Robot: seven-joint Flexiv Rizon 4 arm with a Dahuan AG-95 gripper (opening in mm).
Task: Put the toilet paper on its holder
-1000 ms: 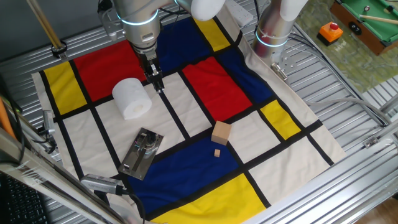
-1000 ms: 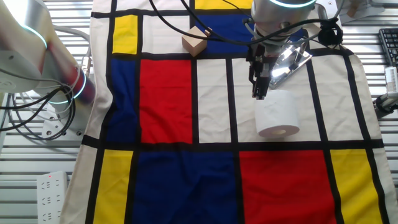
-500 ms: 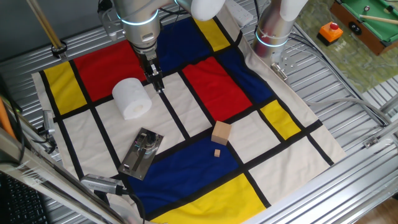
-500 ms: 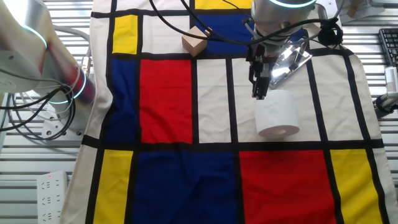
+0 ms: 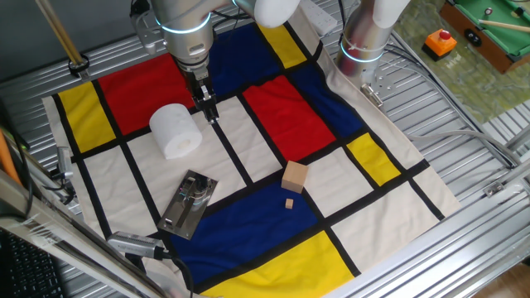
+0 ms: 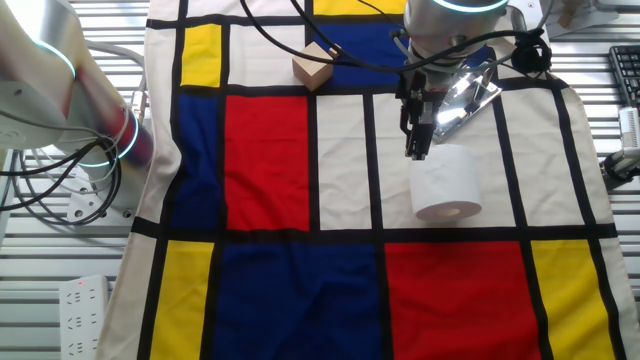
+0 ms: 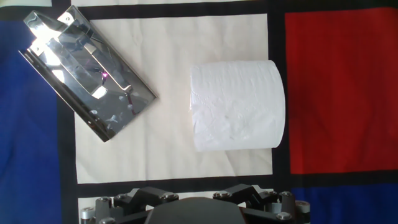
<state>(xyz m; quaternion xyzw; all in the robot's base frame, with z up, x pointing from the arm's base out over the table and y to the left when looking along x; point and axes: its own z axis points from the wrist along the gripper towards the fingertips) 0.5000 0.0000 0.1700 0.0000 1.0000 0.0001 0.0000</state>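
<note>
The toilet paper (image 5: pixel 175 130) lies on its side on a white patch of the desk's cloth, near the holder (image 5: pixel 189 203) but apart. The gripper (image 5: pixel 209 112) hangs beside the roll, jaws narrow, holding nothing. Nothing is done yet.

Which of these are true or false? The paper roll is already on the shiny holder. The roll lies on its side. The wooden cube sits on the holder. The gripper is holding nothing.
1. The toilet paper is already on the holder: false, they lie apart on the cloth.
2. The roll lies on its side: true.
3. The wooden cube sits on the holder: false, it stands apart on the cloth.
4. The gripper holds nothing: true, it is beside the roll.
</note>
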